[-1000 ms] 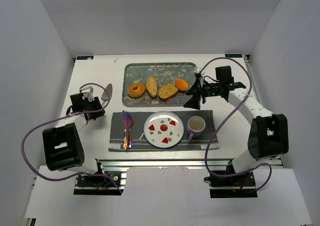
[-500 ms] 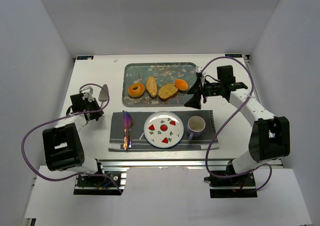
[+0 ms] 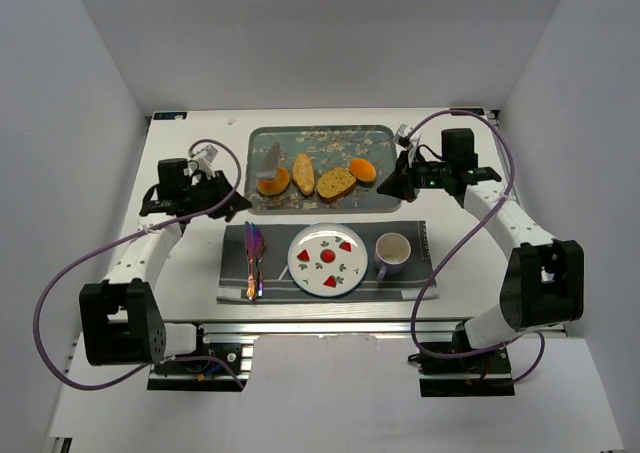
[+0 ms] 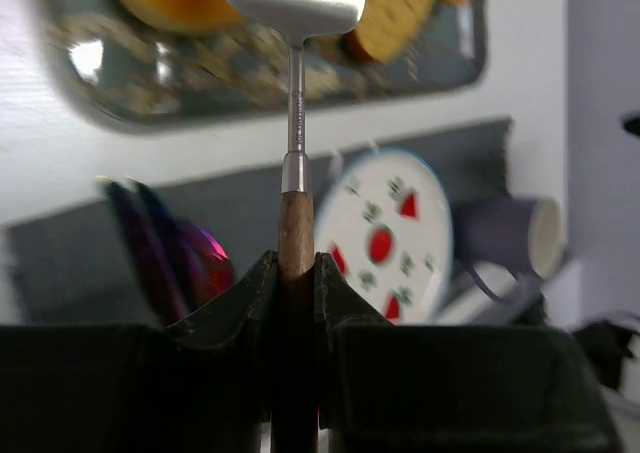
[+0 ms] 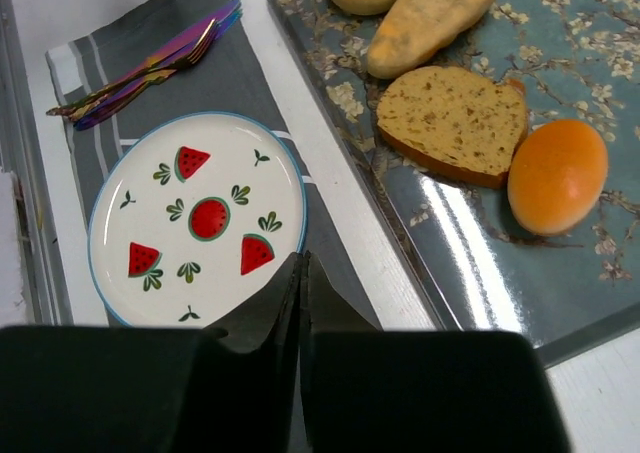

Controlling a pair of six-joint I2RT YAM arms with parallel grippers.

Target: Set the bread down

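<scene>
Within the last second the left gripper (image 4: 297,269), clenched on the wooden handle of a spatula (image 4: 296,213), was swung in from the tabletop left of the tray (image 3: 330,143), so that the metal blade was brought over the tray's left end, above the bread (image 3: 270,185). The bread was seen lying on the tray's left end, not lifted; whether the blade touched it could not be told. Over the same second the right gripper (image 5: 303,263) was closed from wide open and was held shut on nothing at the tray's right front corner. From this it was judged that scooping was about to begin and that placing was not yet done. A pale loaf (image 3: 303,173) was found just right of the bread, close enough to be nudged by the blade, with a toasted slice (image 3: 336,182) and a round bun (image 3: 363,169) further right. In front of the tray a plate (image 3: 312,271) was flanked by cutlery (image 3: 253,260) and a mug (image 3: 392,254).
</scene>
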